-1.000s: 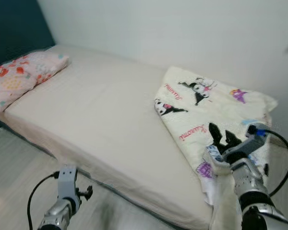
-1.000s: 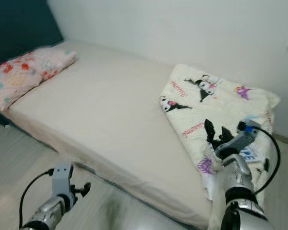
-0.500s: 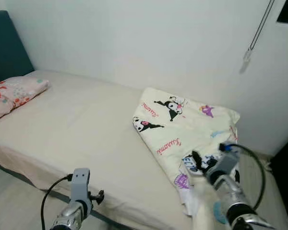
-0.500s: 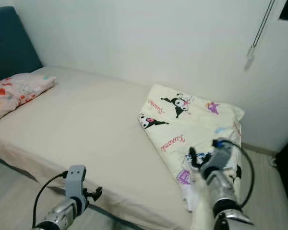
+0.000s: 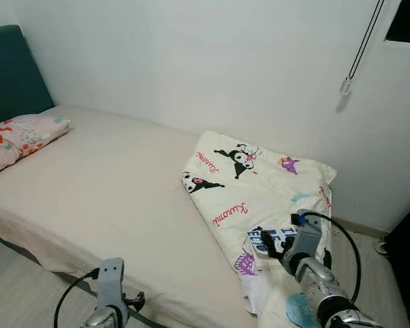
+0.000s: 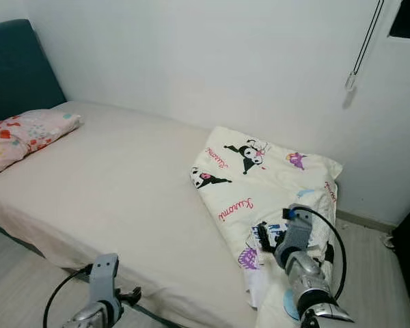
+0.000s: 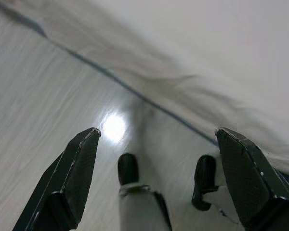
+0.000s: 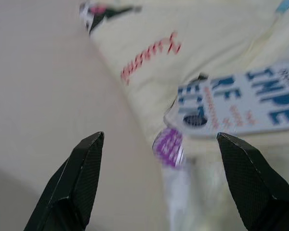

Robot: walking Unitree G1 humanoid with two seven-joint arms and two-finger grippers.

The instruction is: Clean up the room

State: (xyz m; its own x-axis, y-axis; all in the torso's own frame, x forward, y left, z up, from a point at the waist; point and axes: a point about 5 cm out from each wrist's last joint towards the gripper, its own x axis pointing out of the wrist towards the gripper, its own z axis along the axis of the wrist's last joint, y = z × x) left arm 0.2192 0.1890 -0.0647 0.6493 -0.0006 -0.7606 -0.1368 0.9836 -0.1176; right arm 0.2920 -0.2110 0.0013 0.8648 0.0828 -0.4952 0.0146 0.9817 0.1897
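Bed [image 5: 102, 191]: bare beige mattress, blue headboard [image 5: 14, 72] at the robot's left.
Pillow [image 5: 17, 137]: pink floral, lying at the head end.
Blanket [image 5: 260, 188]: cream cartoon-print, folded at the foot end, its lower edge spilling off the mattress corner.
Right pincer [image 5: 272, 244]: fingers spread wide and empty, hovering just over the blanket's hanging edge beside a blue-lettered patch.
Left pincer [image 7: 156, 144]: released, low over the floor beside the bed, idle.
Step in hand (judged): taking hold of the blanket's edge.
Advice: clamp a thick fold, not a single layer; lift the drooping corner back onto the mattress.
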